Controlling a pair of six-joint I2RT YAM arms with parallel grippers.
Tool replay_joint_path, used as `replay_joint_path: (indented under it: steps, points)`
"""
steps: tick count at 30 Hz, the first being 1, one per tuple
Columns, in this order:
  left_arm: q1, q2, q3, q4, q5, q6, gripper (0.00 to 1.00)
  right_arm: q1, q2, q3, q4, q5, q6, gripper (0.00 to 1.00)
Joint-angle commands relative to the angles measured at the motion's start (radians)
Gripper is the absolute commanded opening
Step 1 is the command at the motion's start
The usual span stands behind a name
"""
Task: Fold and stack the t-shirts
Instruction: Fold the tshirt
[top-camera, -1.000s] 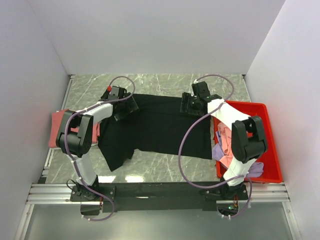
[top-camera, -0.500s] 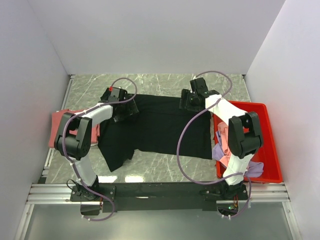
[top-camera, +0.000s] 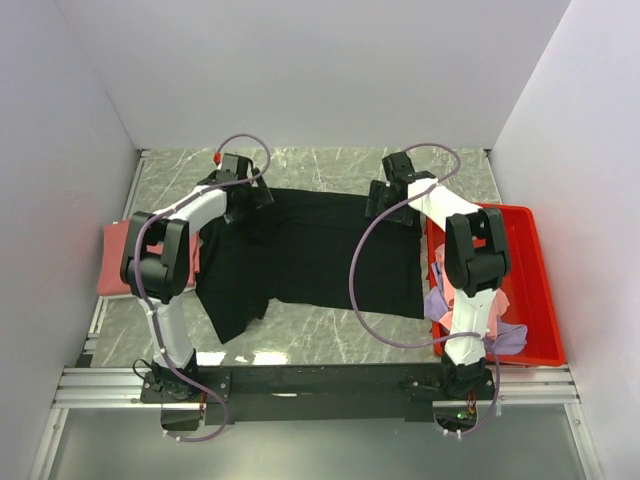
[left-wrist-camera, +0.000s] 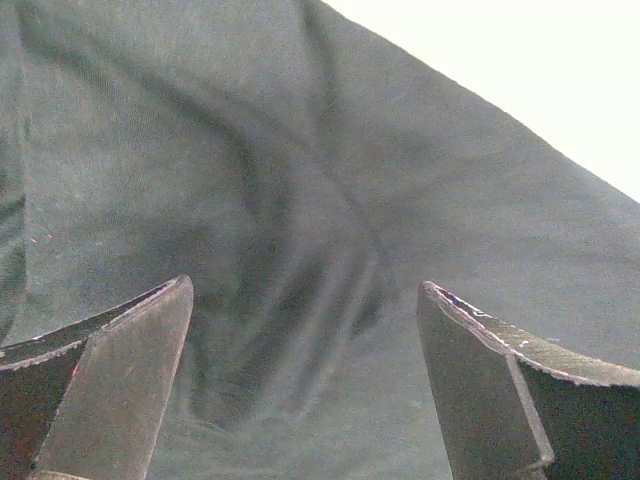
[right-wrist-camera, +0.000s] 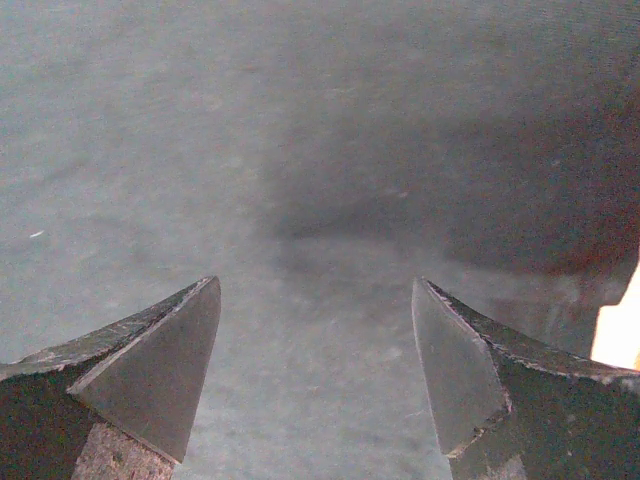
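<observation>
A large black t-shirt (top-camera: 310, 250) lies spread across the middle of the table. My left gripper (top-camera: 245, 200) hovers over its far left corner, jaws open, with only wrinkled black cloth (left-wrist-camera: 300, 180) between the fingers. My right gripper (top-camera: 385, 203) hangs over the far right corner, also open above smooth black cloth (right-wrist-camera: 300, 130). In the wrist views the left gripper (left-wrist-camera: 303, 290) and right gripper (right-wrist-camera: 315, 285) hold nothing. A salmon-red t-shirt (top-camera: 115, 260) lies folded at the left edge. Pink (top-camera: 448, 275) and lavender (top-camera: 512, 340) t-shirts sit crumpled in the bin.
A red plastic bin (top-camera: 530, 290) stands at the right side of the marble table (top-camera: 330, 165). White walls enclose the table on the left, back and right. The black shirt's right edge reaches the bin.
Both grippers have moved only slightly near the far edge of the black t-shirt. Both stay open, and the shirt has barely shifted.
</observation>
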Motion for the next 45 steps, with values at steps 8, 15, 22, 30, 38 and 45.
replay_joint_path:
  steps: [8,15,22,30,38,45]
  points:
    - [0.006,0.086,0.071,-0.024,0.005,0.013,1.0,-0.038,0.13,0.124,-0.119,-0.005,-0.03,0.84]
    - [0.009,0.111,0.082,-0.005,0.025,0.013,0.99,-0.061,0.237,0.246,-0.222,0.061,-0.056,0.83]
    - [0.009,0.157,0.123,-0.019,0.031,0.016,1.0,-0.09,0.357,0.458,-0.339,0.05,-0.102,0.83]
    - [0.008,0.209,0.185,-0.027,0.051,0.025,0.99,-0.139,0.458,0.659,-0.432,0.016,-0.122,0.84]
    - [0.009,0.25,0.264,-0.079,0.029,0.043,0.99,-0.161,0.509,0.777,-0.469,-0.008,-0.155,0.83]
    - [0.008,0.154,0.26,-0.076,0.017,0.051,1.0,-0.156,0.443,0.811,-0.437,-0.06,-0.22,0.84]
